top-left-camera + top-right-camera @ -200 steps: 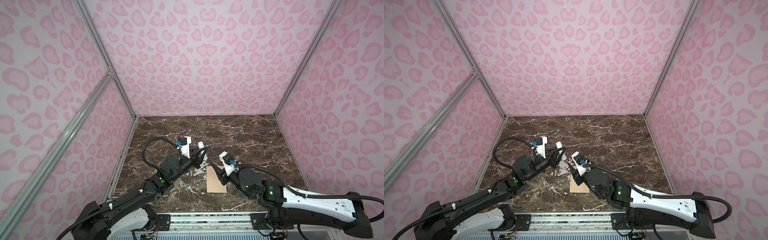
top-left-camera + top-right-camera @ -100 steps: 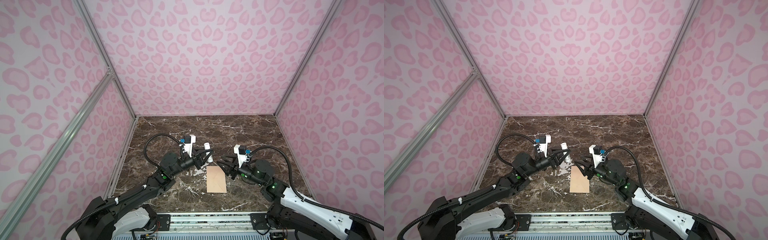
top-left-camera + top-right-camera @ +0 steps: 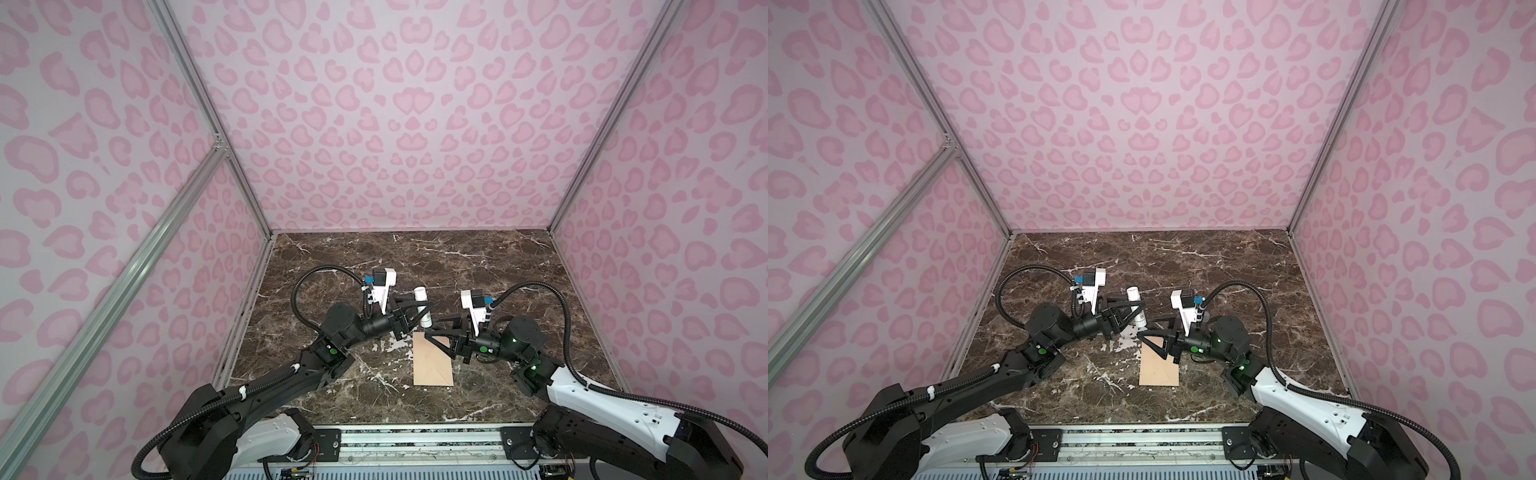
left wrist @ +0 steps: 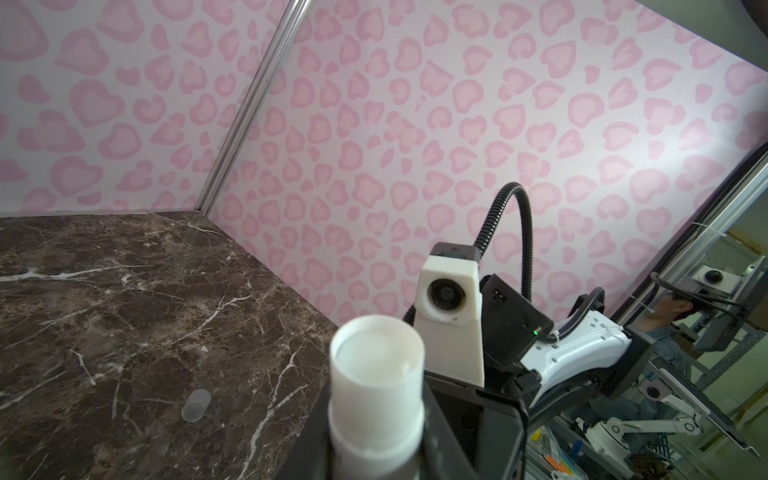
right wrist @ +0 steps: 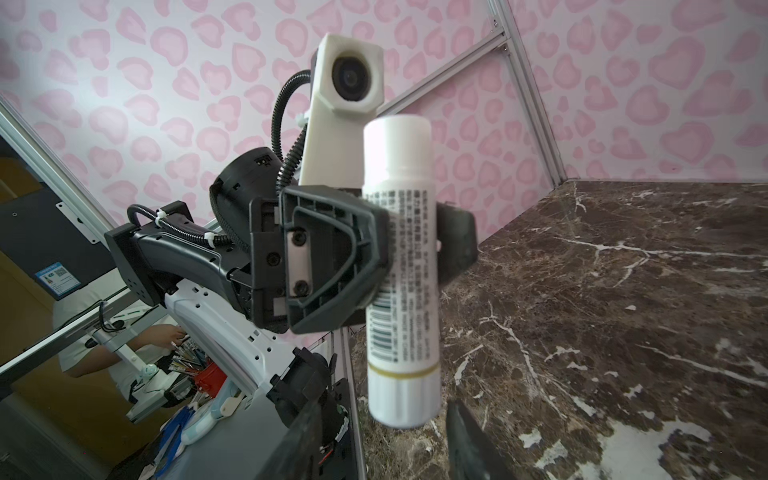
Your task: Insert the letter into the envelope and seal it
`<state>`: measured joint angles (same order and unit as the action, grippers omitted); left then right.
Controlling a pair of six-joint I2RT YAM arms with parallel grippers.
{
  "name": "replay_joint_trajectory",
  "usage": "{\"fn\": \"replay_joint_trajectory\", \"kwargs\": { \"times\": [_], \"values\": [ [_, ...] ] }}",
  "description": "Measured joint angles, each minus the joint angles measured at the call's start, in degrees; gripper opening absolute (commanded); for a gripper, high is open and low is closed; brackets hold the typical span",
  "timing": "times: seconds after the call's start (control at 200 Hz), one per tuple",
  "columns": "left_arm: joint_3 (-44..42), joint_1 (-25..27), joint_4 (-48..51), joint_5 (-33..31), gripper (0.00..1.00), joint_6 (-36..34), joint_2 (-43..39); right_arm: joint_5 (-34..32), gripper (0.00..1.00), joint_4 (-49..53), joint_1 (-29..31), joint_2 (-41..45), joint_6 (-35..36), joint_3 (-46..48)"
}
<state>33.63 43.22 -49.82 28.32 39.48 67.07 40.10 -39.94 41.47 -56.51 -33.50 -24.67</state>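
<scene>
No letter shows; the envelope (image 3: 433, 365) lies flat near the worktop's (image 3: 519, 266) front edge. My left gripper (image 3: 424, 311) clamps the glue stick (image 3: 420, 294), my right gripper (image 3: 428, 331) gapes empty. Sealing probably remains.

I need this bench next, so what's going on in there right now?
The left claw grips a white glue stick, holding it roughly upright above the marble table. The envelope lies flat on the table near the front. No letter is in view, so it may already be inside. The right claw is open and empty, poised over the envelope's far end. Sealing looks like the step at hand.
</scene>
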Motion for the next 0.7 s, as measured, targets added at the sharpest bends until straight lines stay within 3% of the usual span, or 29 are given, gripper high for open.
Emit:
{"fn": "replay_joint_trajectory", "kwargs": {
  "times": [0.315, 0.7],
  "values": [
    [-0.22, 0.02, -2.05, 0.50, 0.04, 1.09, 0.85, 0.66, 0.42, -1.09, -0.28, -1.25, -1.03, -0.46],
    [-0.44, 0.09, -3.87, 1.31, 0.04, 2.03, 2.01, 0.48, 0.30, -1.07, -0.61, -1.62, -1.46, -0.61]
  ]
}}
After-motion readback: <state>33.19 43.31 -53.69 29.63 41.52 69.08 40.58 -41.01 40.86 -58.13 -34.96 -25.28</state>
